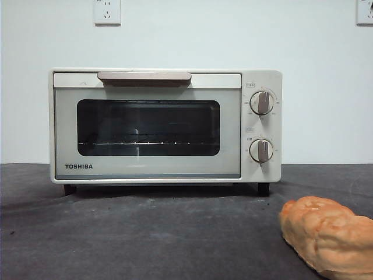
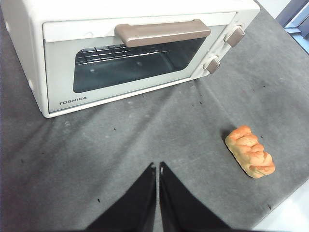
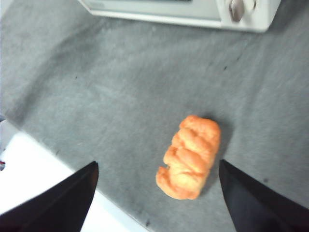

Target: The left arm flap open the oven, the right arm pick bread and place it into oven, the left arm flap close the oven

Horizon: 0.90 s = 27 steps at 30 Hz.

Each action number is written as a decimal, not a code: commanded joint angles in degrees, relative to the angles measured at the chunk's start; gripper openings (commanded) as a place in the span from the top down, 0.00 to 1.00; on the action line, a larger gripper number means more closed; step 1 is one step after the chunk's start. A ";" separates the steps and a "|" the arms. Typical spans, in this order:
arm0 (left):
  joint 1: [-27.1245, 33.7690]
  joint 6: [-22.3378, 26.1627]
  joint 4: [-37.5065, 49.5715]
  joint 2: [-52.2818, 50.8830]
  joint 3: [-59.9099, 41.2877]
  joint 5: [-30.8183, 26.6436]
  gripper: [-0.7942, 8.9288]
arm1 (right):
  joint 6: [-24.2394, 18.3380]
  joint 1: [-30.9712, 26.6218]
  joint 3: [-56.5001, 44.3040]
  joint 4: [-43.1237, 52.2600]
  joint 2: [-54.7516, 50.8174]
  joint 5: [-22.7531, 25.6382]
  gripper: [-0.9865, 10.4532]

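Note:
The cream-white TOSHIBA oven stands at the back of the grey mat with its door closed; its beige handle runs along the top of the door. The oven also takes up the upper part of the left wrist view, and only its lower edge shows in the right wrist view. The golden braided bread lies on the mat in front of the oven's right side. My left gripper is shut and empty, well short of the oven, with the bread off to one side. My right gripper hangs open above the bread, which lies well below the jaws.
Two round knobs sit on the oven's right panel. The grey mat covers the table, and its edge with the white tabletop lies close to the bread. Wall sockets are on the white wall behind.

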 commanded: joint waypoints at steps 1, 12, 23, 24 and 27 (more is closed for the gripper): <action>-0.20 0.74 0.39 0.26 1.16 0.22 0.90 | 5.01 2.91 -1.88 3.02 0.26 1.84 0.57; -0.20 0.74 0.37 0.26 1.16 0.22 0.90 | 16.85 18.95 -11.87 15.96 5.31 17.79 0.56; -0.20 0.74 0.37 0.26 1.16 0.22 0.90 | 21.90 29.88 -12.74 24.90 19.82 33.05 0.56; -0.20 0.74 0.35 0.24 1.16 0.22 0.90 | 22.10 30.23 -12.74 25.40 21.03 33.79 0.56; -0.20 0.74 0.35 0.26 1.16 0.22 0.90 | 22.45 31.26 -12.74 27.19 24.59 35.95 0.56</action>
